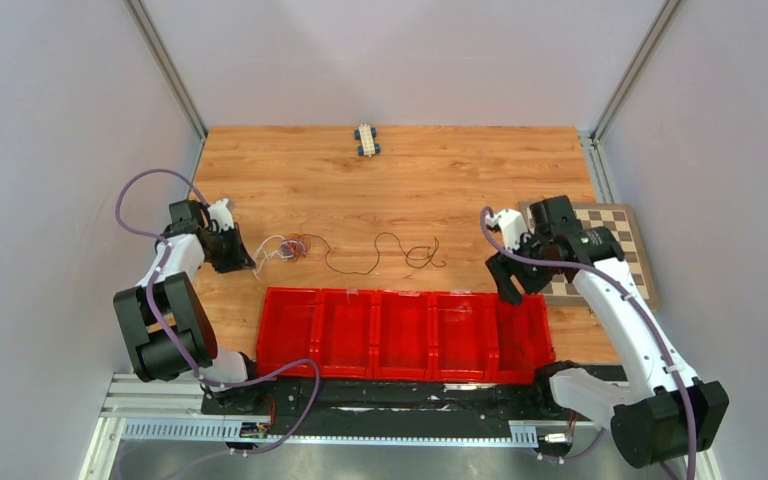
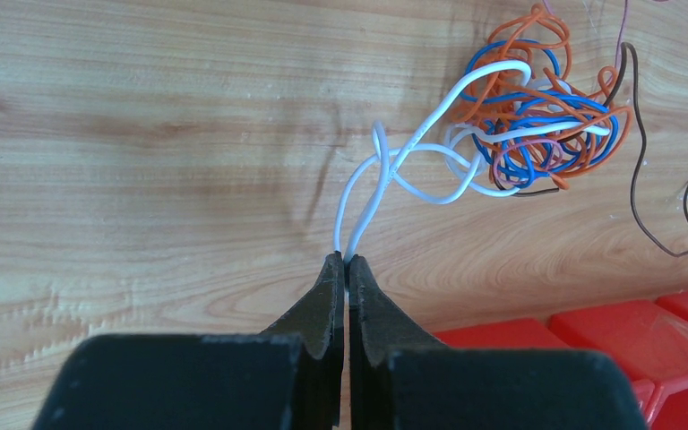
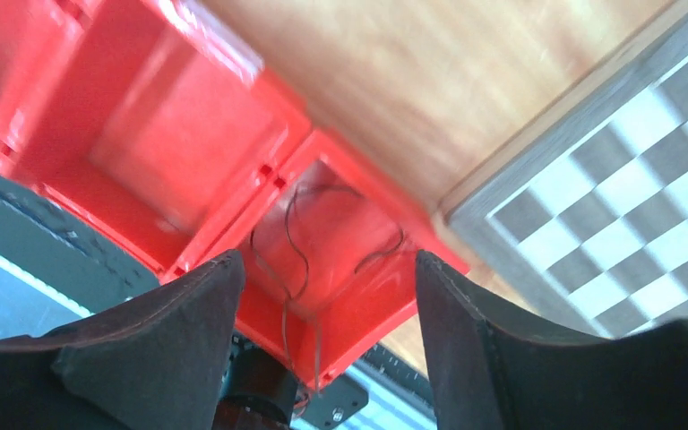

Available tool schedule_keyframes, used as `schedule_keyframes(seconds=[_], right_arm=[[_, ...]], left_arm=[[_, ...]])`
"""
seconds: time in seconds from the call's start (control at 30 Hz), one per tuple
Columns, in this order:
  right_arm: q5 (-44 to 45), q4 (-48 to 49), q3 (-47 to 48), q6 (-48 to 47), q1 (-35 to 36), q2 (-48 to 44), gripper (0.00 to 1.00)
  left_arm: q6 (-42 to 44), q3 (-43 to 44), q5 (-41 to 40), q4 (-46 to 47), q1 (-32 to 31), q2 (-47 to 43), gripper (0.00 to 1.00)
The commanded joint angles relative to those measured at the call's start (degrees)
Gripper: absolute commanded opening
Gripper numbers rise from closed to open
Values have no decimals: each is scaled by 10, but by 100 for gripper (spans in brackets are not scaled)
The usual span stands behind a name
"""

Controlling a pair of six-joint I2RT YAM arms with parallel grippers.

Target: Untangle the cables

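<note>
Closest to my bases, across the lower middle of the top view, a row of red plastic bins (image 1: 405,335) sits on the pale wooden surface (image 1: 410,190). My right tool (image 1: 515,283) hangs over the right end compartment of that row. Its two black fingers (image 3: 197,313) are spread wide apart and hold nothing. In the right wrist view a thin dark wire (image 3: 292,242) lies curled on the floor of that compartment, at the centre of the frame. A black-and-white chessboard with a wooden border (image 3: 618,197) fills the right side of that view, just beside the bins.

My left tool (image 2: 347,267) is at the left of the top view, just beyond the left end of the bins. Its black fingers are pressed together, clamped on a white cable (image 2: 363,202) whose two strands rise from the tips toward the upper right of the left wrist view. There they run into the small knot of orange, blue, white and reddish cables (image 2: 537,112) lying on the surface. A long thin dark cable (image 2: 643,170) leaves the knot's right side; in the top view it snakes rightward across the centre of the frame.

Farthest away, at the top centre near the far edge, rests a small blue-and-white object (image 1: 366,139), too small to identify.
</note>
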Motion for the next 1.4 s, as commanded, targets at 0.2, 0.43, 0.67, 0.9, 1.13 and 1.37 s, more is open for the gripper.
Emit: schedule_keyframes(seconds=[0.2,0.43,0.67,0.9,1.13,1.37], right_arm=[[-165,84,159,-30,0,110,77],[-171,224,230,-3,112,274,91],[-179,284,393,41,208,473,89],[-185,330,513,135,263,631,87],[-168,408,577,161,298,722,76],[-142,428,618,164,323,783,61]], left_arm=[[29,18,24,-18,-9,4,0],[48,9,38,-34,-33,5,0],[43,12,37,-44,-57,14,0],[35,15,30,-47,-57,26,0],[32,12,26,-45,-57,40,0],[33,26,27,-50,-57,51,0]])
